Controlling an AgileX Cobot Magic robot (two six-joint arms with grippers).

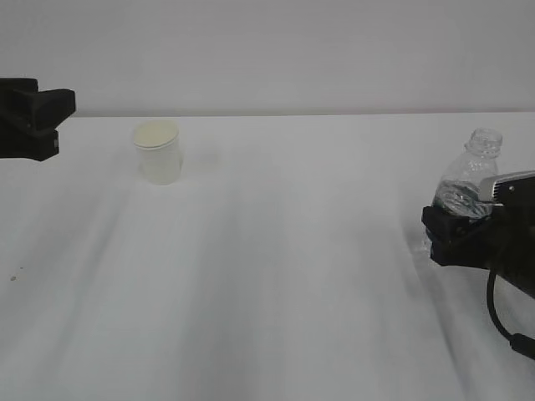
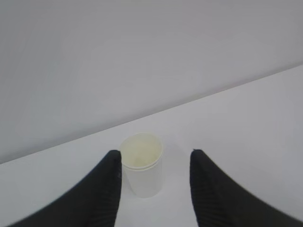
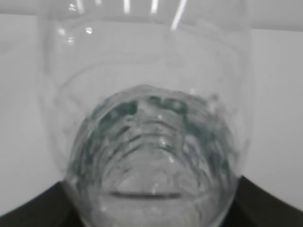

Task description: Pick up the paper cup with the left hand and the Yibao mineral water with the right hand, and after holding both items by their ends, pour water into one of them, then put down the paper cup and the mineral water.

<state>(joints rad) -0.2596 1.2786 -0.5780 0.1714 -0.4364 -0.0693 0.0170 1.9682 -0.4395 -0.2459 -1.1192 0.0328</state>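
Note:
The paper cup (image 1: 157, 151), small and white, stands upright on the table at the back left. My left gripper (image 1: 60, 110) hovers to its left, apart from it. In the left wrist view the cup (image 2: 141, 171) sits just beyond the open gripper (image 2: 155, 154), closer to the left black finger (image 2: 105, 189), and nothing is held. The Yibao mineral water (image 1: 471, 177), a clear capless bottle, leans at the right edge with my right gripper (image 1: 452, 224) shut on its lower body. The bottle (image 3: 151, 142) fills the right wrist view, with dark fingers (image 3: 42, 210) at the bottom corners.
A white table (image 1: 276, 276) runs back to a pale wall. A black cable (image 1: 500, 311) loops below the right arm at the front right. A tiny dark speck (image 1: 14, 276) lies near the left edge.

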